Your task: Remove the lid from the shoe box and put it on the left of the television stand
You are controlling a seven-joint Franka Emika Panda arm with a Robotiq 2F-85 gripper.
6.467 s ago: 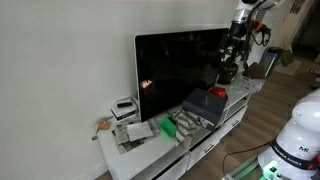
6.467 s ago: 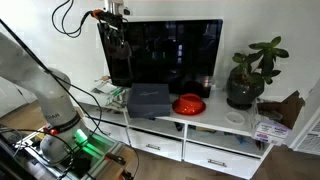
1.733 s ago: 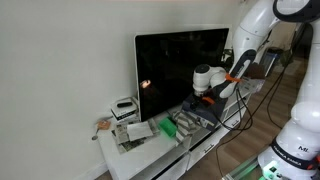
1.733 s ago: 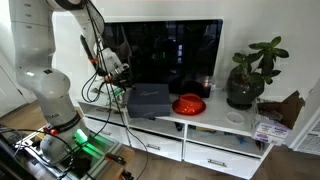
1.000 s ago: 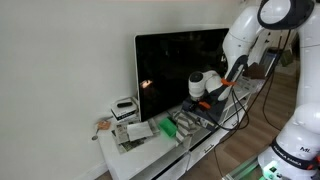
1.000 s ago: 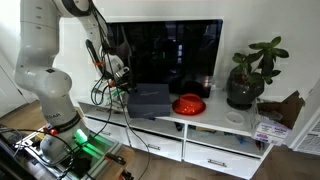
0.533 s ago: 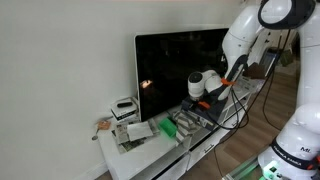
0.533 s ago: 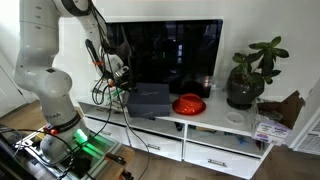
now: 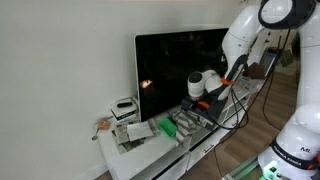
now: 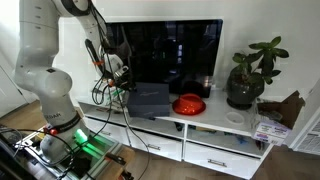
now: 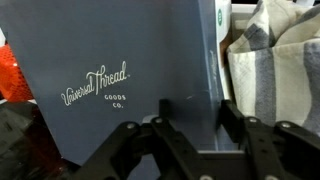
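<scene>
Poised low at one end of the lid (image 11: 110, 60), with the gripper (image 11: 196, 122) spread apart and clamped on nothing. Straddling the rim there: one of the fingers (image 11: 165, 118) above the lid's printed top, its partner just outside the edge, beside a striped cloth (image 11: 275, 60). Cannot tell whether either pad touches cardboard.

Seated squarely on the shoe box (image 10: 148, 110), the lid, on the bench (image 10: 222, 120), stretching away from the inner finger. Going by the lettering, long axis probably in line with the jaws' closing direction, so a pinch across the end rim rather than across the width.

Next, in all likelihood: close on that rim, lift straight up until clear of the box, then carry outward, toward the outer finger's side. Little open room there: cloth just beside the box, green-and-white clutter (image 9: 140, 128) beyond.

Past the lid's far end, a red hat (image 10: 188, 104) just beside the box. Behind, the television (image 10: 170, 50) close, so keep any tilt away from the screen. Risk of dragging the box up with a snug lid.
</scene>
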